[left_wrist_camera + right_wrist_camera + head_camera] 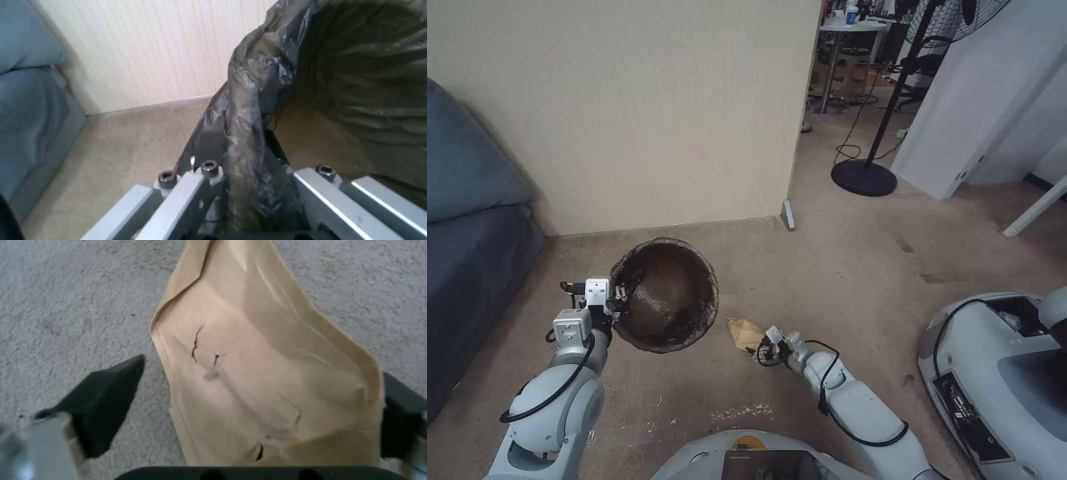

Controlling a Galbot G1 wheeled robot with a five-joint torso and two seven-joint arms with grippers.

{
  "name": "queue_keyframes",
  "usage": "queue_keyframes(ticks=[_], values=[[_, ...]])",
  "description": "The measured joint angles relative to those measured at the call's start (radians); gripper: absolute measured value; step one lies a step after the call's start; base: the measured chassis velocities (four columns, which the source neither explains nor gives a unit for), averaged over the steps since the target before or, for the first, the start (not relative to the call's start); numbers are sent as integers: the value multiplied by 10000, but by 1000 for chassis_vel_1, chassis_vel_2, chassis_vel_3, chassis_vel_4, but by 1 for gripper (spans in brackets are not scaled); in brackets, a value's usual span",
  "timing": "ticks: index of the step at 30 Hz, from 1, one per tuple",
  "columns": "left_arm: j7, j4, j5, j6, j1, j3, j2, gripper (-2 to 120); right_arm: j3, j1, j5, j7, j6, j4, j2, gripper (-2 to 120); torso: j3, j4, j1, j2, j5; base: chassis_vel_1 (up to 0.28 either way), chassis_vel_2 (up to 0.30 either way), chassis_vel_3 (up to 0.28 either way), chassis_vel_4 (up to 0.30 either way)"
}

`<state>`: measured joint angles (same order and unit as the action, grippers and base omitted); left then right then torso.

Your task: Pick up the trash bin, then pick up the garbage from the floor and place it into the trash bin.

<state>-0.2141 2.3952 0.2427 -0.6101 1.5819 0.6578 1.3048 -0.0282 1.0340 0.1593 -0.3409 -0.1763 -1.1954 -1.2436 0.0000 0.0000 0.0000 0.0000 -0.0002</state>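
Observation:
The trash bin (667,293), round and lined with a dark bag, is held roughly upright with its mouth facing up. My left gripper (620,300) is shut on its rim; in the left wrist view the bag-covered rim (249,126) runs between the fingers (209,146). A crumpled tan paper bag (746,331), one piece of the garbage, lies on the carpet right of the bin. My right gripper (767,341) is low at it and open. The paper bag (267,373) lies between the two black fingers (106,400).
A blue-grey sofa (467,220) lines the left side and a beige wall (647,113) stands behind the bin. A fan stand's round base (864,177) sits in the doorway. A white machine base (994,373) is close on the right. Open carpet lies ahead.

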Motion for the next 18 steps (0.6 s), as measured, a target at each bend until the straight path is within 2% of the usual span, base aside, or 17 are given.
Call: queue_keyframes(ticks=[2, 3, 7, 8, 11, 13, 17, 18], values=[[2, 16, -5, -1, 29, 0, 7, 3, 8, 29, -6, 32, 25, 9, -20, 83, 0, 1, 0, 0, 0, 0, 0, 0, 0], [2, 16, -5, -1, 29, 0, 7, 3, 8, 29, -6, 32, 25, 9, -20, 83, 0, 1, 0, 0, 0, 0, 0, 0, 0], [4, 70, -6, -10, 61, 30, -4, 3, 13, 86, 4, 107, 64, -4, -19, 65, 0, 0, 0, 0, 0, 0, 0, 0, 0], [4, 70, -6, -10, 61, 30, -4, 3, 13, 86, 4, 107, 64, -4, -19, 65, 0, 0, 0, 0, 0, 0, 0, 0, 0], [5, 93, -6, -12, 85, 32, -6, 3, -23, 124, 11, 191, 113, -93, 3, 50, 0, 0, 0, 0, 1, 0, 0, 0, 0], [5, 95, -6, -12, 85, 29, -6, 3, -32, 140, 17, 215, 117, -140, 25, 47, 0, 0, 0, 0, 1, 0, 0, 0, 0], [5, 100, -7, -15, 79, -12, -6, 3, -118, 219, -12, 291, 184, -302, 108, 28, 0, 0, 0, 0, 1, 0, 0, 0, 0], [5, 100, -7, -15, 79, -12, -6, 3, -118, 219, -12, 291, 184, -302, 108, 28, 0, 0, 0, 0, 1, 0, 0, 0, 0]])
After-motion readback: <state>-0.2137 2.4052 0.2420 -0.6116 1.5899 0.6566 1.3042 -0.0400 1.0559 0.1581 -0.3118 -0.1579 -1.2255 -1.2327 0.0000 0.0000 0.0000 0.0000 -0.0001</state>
